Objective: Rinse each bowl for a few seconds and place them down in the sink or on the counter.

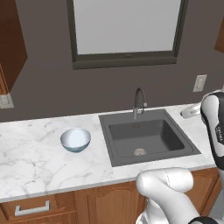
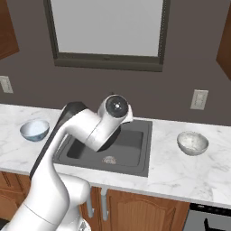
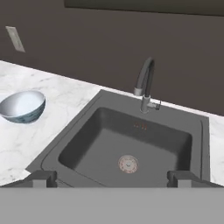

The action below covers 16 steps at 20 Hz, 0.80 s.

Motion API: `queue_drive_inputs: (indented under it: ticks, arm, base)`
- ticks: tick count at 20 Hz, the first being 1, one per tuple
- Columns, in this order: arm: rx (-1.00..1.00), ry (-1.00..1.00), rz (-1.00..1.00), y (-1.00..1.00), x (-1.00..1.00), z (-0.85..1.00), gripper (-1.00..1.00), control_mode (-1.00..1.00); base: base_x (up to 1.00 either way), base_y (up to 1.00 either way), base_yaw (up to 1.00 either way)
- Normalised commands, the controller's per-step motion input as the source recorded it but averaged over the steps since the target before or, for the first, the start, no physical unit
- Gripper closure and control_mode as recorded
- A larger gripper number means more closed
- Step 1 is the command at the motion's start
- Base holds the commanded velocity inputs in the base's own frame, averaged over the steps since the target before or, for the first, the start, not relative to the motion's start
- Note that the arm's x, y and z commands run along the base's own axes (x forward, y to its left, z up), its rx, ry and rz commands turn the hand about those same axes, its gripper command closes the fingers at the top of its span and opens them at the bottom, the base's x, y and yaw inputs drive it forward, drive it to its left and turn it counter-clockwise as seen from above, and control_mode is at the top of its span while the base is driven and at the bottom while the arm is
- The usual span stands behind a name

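sitting upright on the counter (image 1: 39,148) left of the sink (image 1: 173,151), glossy light-blue bowl (image 1: 75,139), white inside; speckled bowl (image 2: 192,143) right; gripper (image 3: 112,178) spread wide, empty.

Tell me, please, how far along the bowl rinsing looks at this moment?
Nothing looks done yet. The blue bowl sits on the counter left of the sink, and the speckled bowl sits on the counter to its right. No water shows at the faucet. The gripper is open, holds nothing and faces the sink. Both bowls remain to be picked up, rinsed and set down.
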Motion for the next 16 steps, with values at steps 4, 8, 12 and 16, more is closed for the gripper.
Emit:
queue_drive_inputs:
  ticks: [4,8,12,16]
  arm:
    - [0.00,-0.10,0.06,-0.09,0.16,-0.15,-1.00,-1.00]
    - [0.00,-0.09,0.02,-0.06,0.20,-0.19,-1.00,-1.00]
    - [0.00,-0.08,0.00,-0.05,0.22,-0.18,-1.00,-1.00]
    - [0.03,-0.02,0.00,-0.09,0.32,-0.16,-1.00,-1.00]
  base:
    - [0.00,0.00,0.00]
    - [0.00,0.00,0.00]
    - [0.00,0.00,0.00]
    - [0.00,0.00,0.00]
